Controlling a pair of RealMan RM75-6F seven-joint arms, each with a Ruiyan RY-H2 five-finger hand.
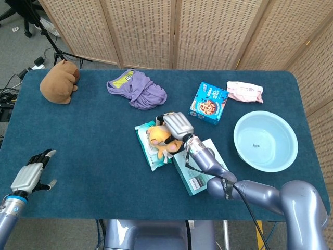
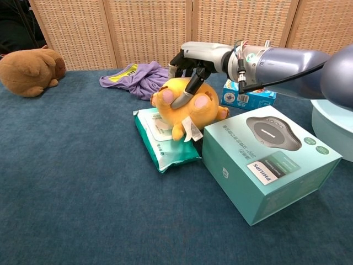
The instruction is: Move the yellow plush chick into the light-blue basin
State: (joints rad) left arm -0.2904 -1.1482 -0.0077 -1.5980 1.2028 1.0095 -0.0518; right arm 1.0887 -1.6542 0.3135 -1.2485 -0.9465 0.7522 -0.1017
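one right hand (image 2: 194,62) grips the soft yellow plush chick (image 2: 187,108) from above; left hand (image 1: 31,176) lies released, well apart.

Staged recording area, lab-like. Wicker folding screens (image 1: 177,31) across top of frame; blue-carpeted table (image 1: 88,140); tripod legs (image 1: 54,49) and floor cables (image 1: 13,83) at upper left.

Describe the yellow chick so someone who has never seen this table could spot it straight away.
Start at the blue table and find the teal box near its front middle. Just left of it lies a green wipes pack; the chick sits on that, under the right hand. It is the only yellow toy; the other plush is brown.
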